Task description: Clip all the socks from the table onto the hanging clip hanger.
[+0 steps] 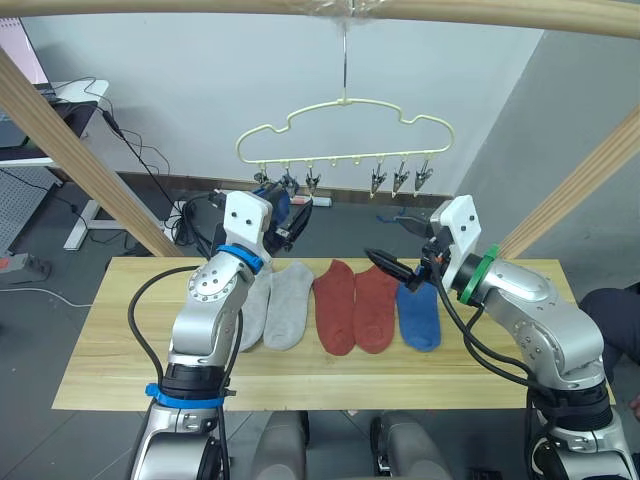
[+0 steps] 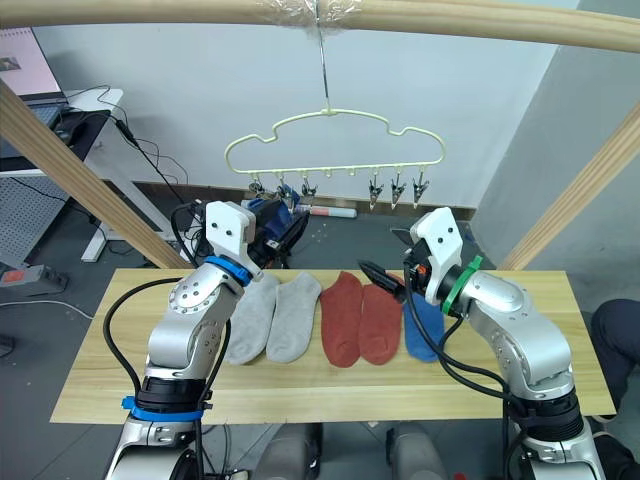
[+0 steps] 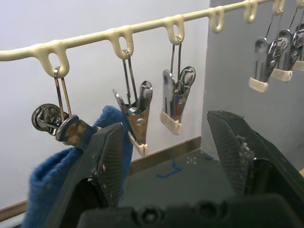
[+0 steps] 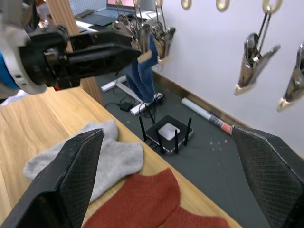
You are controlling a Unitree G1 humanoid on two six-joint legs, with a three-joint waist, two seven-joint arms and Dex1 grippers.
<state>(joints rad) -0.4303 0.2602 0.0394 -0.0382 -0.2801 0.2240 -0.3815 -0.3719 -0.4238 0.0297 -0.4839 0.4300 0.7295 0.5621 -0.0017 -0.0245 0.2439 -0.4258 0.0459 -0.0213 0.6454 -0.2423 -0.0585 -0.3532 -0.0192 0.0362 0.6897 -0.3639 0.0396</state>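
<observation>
The left gripper (image 1: 292, 212) is raised at the left end of the clip hanger (image 1: 345, 135), its two black fingers (image 3: 110, 161) spread apart, with a blue sock (image 3: 52, 185) draped against one finger and caught in the outermost clip (image 3: 57, 124) of the row. The right gripper (image 1: 400, 245) hovers above the table's far edge, at about 3 o'clock from the left one, its fingers (image 4: 71, 175) also wide apart and holding nothing. Largest in the scene is the table (image 1: 110, 350) of light planks, framed by thick wooden poles (image 1: 80, 160) from whose top beam the hanger's hook hangs. Five socks lie side by side on the table: two grey socks (image 1: 275, 305) toward 9 o'clock, two red socks (image 1: 355, 305) in the middle touching each other, and a second blue sock (image 1: 420, 318) toward 3 o'clock, just below the right gripper. Smallest are the metal clips: two empty clips (image 3: 173, 102) hang next to the held sock, and three more clips (image 1: 400, 180) cluster at the hanger's right end.
</observation>
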